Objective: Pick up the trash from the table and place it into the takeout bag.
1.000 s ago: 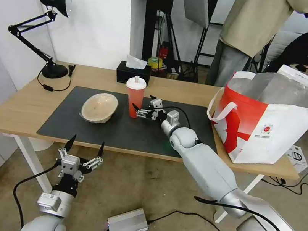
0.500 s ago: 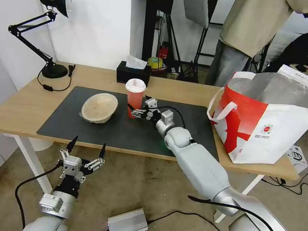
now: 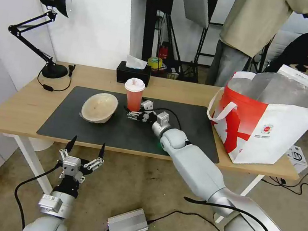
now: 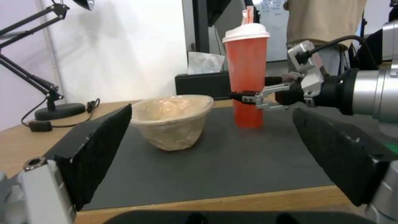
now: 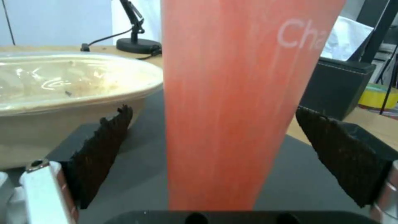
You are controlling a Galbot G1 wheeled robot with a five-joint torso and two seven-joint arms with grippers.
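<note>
The job is only partly done, as far as the pictures show. Two bits of trash are on the table (image 3: 16, 106), and none of it can be seen inside the bag (image 3: 272, 121).

The red cup (image 3: 134, 94) stands upright on the dark mat (image 3: 121, 130), near the mat's back edge, about the middle of it. The beige bowl (image 3: 99, 107) sits on the mat too, toward the mat's left end, tilted a little, near the cup but not touching it. The bag stands open at the right end of the table, well apart from both. The big white bowl with the red scraps is not on the table; it may be in the bag already, but the inside is hidden from here.

The right gripper (image 3: 134, 113) is down low at the cup, just above the mat. Its fingers are spread wide, one on each side of the cup's lower part, and the right wrist view shows a gap between each pad (image 5: 104, 149) and the cup. So the cup is not gripped yet.

The left gripper (image 3: 84, 147) is held just in front of the front edge of the table, spread open and holding nothing.

Left to do, I think: squeeze the cup, lift it, carry it to the bag, then the beige bowl.
</note>
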